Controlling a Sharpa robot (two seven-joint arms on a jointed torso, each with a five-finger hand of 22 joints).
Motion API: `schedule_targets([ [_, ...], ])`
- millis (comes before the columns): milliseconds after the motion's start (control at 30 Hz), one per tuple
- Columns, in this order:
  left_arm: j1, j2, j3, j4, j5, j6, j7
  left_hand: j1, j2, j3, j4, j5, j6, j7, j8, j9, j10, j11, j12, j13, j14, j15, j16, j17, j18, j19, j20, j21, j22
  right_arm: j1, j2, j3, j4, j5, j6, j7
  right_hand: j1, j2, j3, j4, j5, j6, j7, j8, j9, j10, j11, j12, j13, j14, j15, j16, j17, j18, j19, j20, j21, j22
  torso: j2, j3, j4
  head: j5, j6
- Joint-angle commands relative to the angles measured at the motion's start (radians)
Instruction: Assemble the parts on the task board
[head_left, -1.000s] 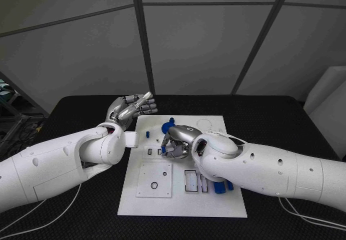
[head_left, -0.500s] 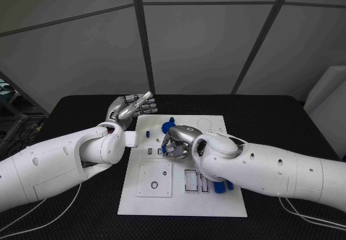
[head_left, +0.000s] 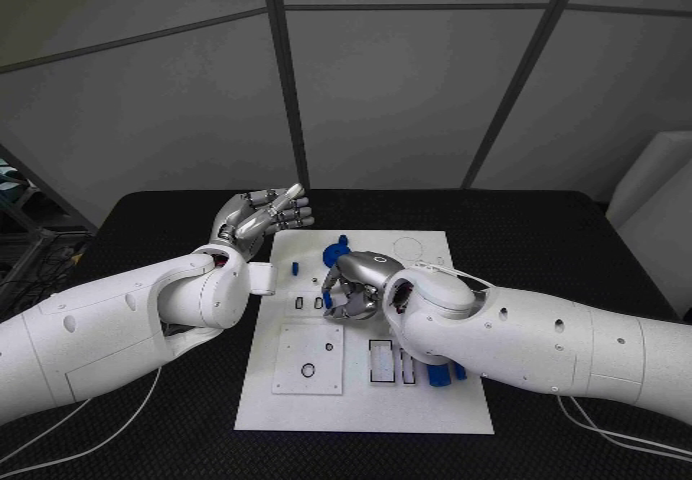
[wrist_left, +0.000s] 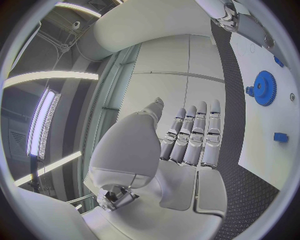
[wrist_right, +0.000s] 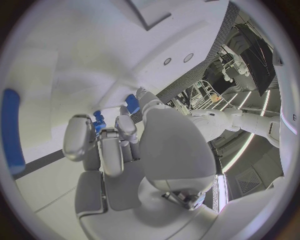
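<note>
The white task board (head_left: 317, 400) lies in the middle of the black table. My right hand (head_left: 358, 284) is low over the board's middle, fingers curled down, and pinches a small blue part (wrist_right: 132, 104) at its fingertips (wrist_right: 126, 126); the same part (head_left: 329, 297) touches or nearly touches the board. A blue gear (head_left: 339, 248) stands near the board's far edge, with a small blue piece (head_left: 296, 268) beside it. My left hand (head_left: 263, 214) is raised off the board's far left corner, open, fingers straight and holding nothing. The left wrist view has that hand (wrist_left: 184, 145), the gear (wrist_left: 262, 87) and the small piece (wrist_left: 280, 136).
Two blue parts (head_left: 437, 373) lie by my right forearm next to rectangular slots (head_left: 381, 360). A white square plate with holes (head_left: 309, 358) sits on the board's near left. A long blue part (wrist_right: 11, 131) lies on the board. Grey panels stand behind the table.
My right hand's fingers have shifted slightly over the board's middle with the blue part. The left hand has not moved.
</note>
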Motion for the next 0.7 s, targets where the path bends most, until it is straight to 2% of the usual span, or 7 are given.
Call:
schedule_targets([
  [33,0.002,0.001,0.001,0.0,-0.006,0.016,-0.001,-0.003,0.008,0.001,-0.005,0.003,0.005,0.01,-0.006,-0.001,0.007,0.002,-0.005,-0.001,0.006,0.0,-0.005,-0.001,0.006,0.008,0.003,-0.005,-0.001,0.001,-0.001,0.0,0.0,0.009,-0.057,0.001,-0.002,-0.025,-0.021,0.026,0.005,-0.028,0.007,-0.005,-0.001,-0.016,0.008,-0.01,-0.016,0.08,0.012,-0.007,0.161,-0.004,-0.007,0.01,-0.01,-0.012,0.0,-0.0001,0.0002,0.0,0.0],
  [167,0.002,0.001,0.001,-0.002,-0.006,0.018,-0.004,-0.002,0.01,0.001,-0.007,0.003,0.007,0.008,-0.007,-0.001,0.01,0.0,-0.005,-0.001,0.007,-0.001,-0.006,-0.001,0.006,0.009,0.003,-0.005,-0.002,0.0,-0.004,0.0,0.005,0.023,-0.108,0.021,0.01,-0.038,-0.064,0.064,0.022,-0.055,0.014,0.003,0.001,-0.027,0.014,-0.012,-0.025,0.078,0.018,-0.01,0.154,-0.003,-0.011,0.016,-0.015,-0.018,0.0,0.0006,0.0003,0.001,0.001],
  [233,0.002,0.001,0.001,-0.002,-0.012,0.021,-0.008,-0.004,0.013,0.0,-0.011,0.004,0.012,0.003,-0.01,0.0,0.016,-0.004,-0.008,0.0,0.039,-0.009,0.004,0.004,0.007,0.018,-0.001,-0.002,-0.002,-0.001,-0.009,0.0,0.012,0.035,-0.143,0.041,0.024,-0.039,-0.082,0.084,0.026,-0.061,0.015,0.013,0.002,-0.023,0.015,-0.003,-0.021,0.078,0.019,-0.01,0.156,-0.003,-0.01,0.018,-0.014,-0.017,0.0,0.0009,0.0005,0.002,0.001],
  [367,0.002,-0.001,0.001,-0.003,-0.03,0.021,-0.024,-0.01,0.016,-0.002,-0.019,0.003,0.024,-0.004,-0.015,0.0,0.031,-0.014,-0.011,0.0,0.104,-0.024,0.023,0.015,0.009,0.056,-0.016,0.015,0.002,-0.002,-0.035,0.0,0.04,0.057,-0.205,0.098,0.045,-0.034,-0.088,0.09,0.046,-0.069,0.015,0.023,0.003,-0.011,0.015,0.012,-0.01,0.079,0.02,-0.008,0.159,-0.004,-0.004,0.018,-0.01,-0.009,-0.002,0.0013,0.0008,0.006,0.001],
  [467,0.001,-0.007,0.001,-0.002,-0.081,0.027,-0.062,-0.019,0.019,-0.005,-0.021,0.003,0.058,-0.014,-0.005,0.004,0.102,-0.032,0.016,0.011,0.183,-0.049,0.054,0.035,0.01,0.108,-0.037,0.044,0.013,-0.003,-0.084,0.001,0.079,0.113,-0.236,0.198,0.061,-0.021,-0.084,0.088,0.054,-0.063,0.012,0.036,0.005,-0.011,0.013,0.014,-0.011,0.077,0.018,-0.011,0.153,-0.003,-0.008,0.018,-0.014,-0.016,-0.005,0.0015,-0.0001,0.011,0.003],
  [567,0.001,-0.019,0.001,0.003,-0.15,0.048,-0.121,-0.027,0.014,-0.006,-0.022,0.008,0.108,-0.035,0.015,0.011,0.186,-0.063,0.048,0.025,0.3,-0.085,0.116,0.073,0.011,0.183,-0.069,0.091,0.033,0.0,-0.142,0.003,0.12,0.198,-0.222,0.302,0.089,0.003,-0.069,0.077,0.063,-0.039,0.005,0.059,0.009,-0.014,0.007,0.013,-0.015,0.075,0.013,-0.017,0.142,0.002,-0.021,0.014,-0.026,-0.036,-0.009,0.0001,-0.0024,0.019,0.004],
  [700,0.001,-0.038,0.001,0.016,-0.28,0.105,-0.238,-0.032,0.007,-0.002,-0.024,0.006,0.146,-0.066,0.029,0.018,0.281,-0.101,0.09,0.052,0.399,-0.123,0.214,0.135,0.009,0.26,-0.108,0.154,0.065,0.016,-0.222,0.02,0.164,0.35,-0.156,0.393,0.13,0.029,-0.047,0.049,0.09,0.004,-0.007,0.087,0.014,-0.009,-0.007,-0.002,-0.033,0.054,0.0,-0.059,0.067,0.01,-0.042,0.003,-0.05,-0.073,-0.018,0.0011,0.0001,0.021,0.001],
])
